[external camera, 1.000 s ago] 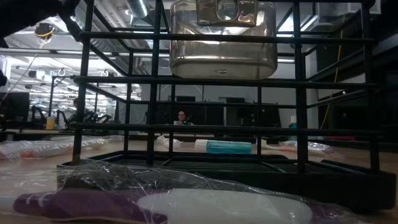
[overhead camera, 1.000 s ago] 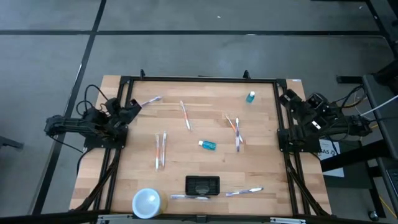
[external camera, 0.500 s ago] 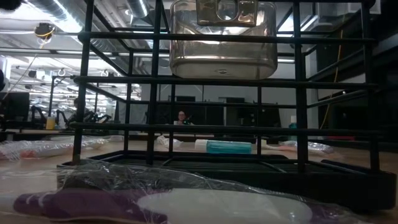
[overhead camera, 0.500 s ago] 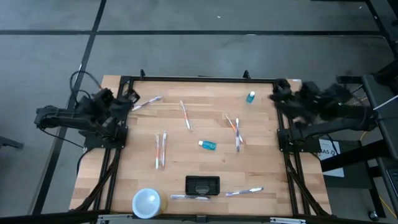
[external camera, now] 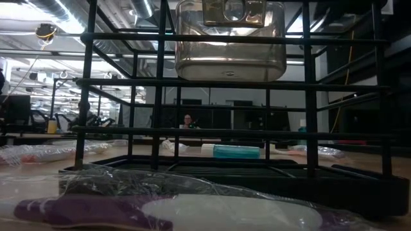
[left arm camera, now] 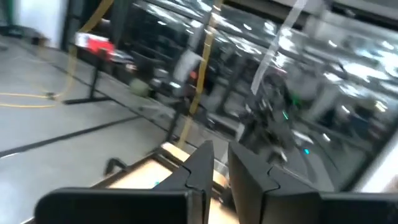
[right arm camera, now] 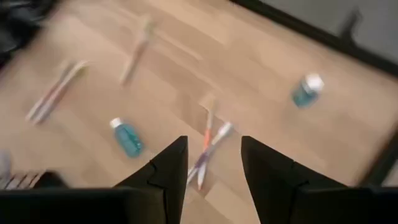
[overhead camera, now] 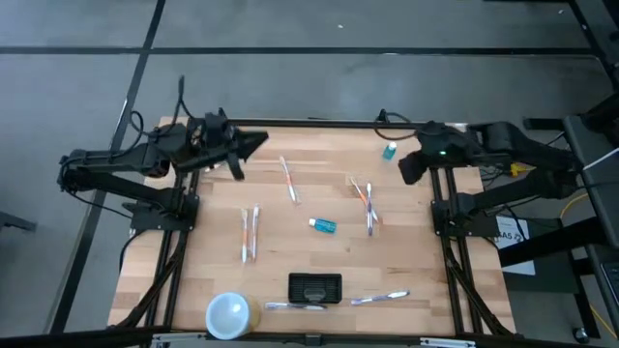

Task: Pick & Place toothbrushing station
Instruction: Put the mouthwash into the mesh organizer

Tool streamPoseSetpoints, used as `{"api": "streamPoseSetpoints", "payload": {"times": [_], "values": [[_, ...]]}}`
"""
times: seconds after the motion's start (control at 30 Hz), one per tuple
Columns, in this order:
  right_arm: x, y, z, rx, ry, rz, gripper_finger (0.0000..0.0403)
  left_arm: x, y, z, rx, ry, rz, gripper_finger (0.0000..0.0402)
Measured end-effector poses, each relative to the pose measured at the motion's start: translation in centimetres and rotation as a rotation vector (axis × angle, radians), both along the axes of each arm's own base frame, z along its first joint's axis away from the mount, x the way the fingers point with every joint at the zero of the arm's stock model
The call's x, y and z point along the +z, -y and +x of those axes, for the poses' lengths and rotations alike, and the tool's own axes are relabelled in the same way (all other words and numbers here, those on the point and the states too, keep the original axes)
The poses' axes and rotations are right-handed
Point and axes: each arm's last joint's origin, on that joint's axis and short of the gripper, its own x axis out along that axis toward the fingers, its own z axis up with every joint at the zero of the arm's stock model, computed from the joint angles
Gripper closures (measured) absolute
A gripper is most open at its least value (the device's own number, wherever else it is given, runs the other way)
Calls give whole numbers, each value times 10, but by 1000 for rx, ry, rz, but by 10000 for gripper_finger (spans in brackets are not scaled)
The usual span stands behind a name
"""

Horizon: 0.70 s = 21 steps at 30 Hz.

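Wooden table (overhead camera: pixel 309 280) inside a dark frame, grey floor around, workshop room beyond in the low view. Toothbrushing station (overhead camera: pixel 315 286): small black slotted box lying near the front edge at the middle, untouched, well apart from both arms; seen at close range in the low view as black bars (external camera: pixel 231 83). Round white-topped cup (overhead camera: pixel 228 314) to its left near the front corner; wrapped toothbrushes (overhead camera: pixel 295 306) just in front of the station and to its right (overhead camera: pixel 380 299), others scattered mid-table (overhead camera: pixel 250 234), (overhead camera: pixel 366 205), presumably spread as stock for the station. Blue bottle (overhead camera: pixel 323 226) at centre, a second blue bottle (overhead camera: pixel 389 151) near the far edge. Left gripper (overhead camera: pixel 253 145) over the far left of the table, fingers (left arm camera: pixel 205 163) drawn narrow with a slim gap, nothing between them. Right gripper (overhead camera: pixel 410 168) over the far right edge beside the second bottle, fingers (right arm camera: pixel 172 163) parted, nothing held, aimed down at the toothbrushes mid-table. Likely stage: approach, no grasp yet made on the station.
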Motion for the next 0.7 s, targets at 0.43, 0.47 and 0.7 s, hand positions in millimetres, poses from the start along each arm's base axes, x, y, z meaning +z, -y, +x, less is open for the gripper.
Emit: {"api": "streamPoseSetpoints", "payload": {"times": [0.43, 0.47, 0.7], "values": [[-56, 59, 26, -414, -146, 82, 250, -10, -2, -27, 106, -205, -47, 345], [-62, 64, 29, -381, -191, 86, 250, -10, -1, -28, 77, -221, -24, 345], [-101, 103, 53, -271, -367, 158, 250, -6, 3, -39, -49, -239, 81, 354]]}}
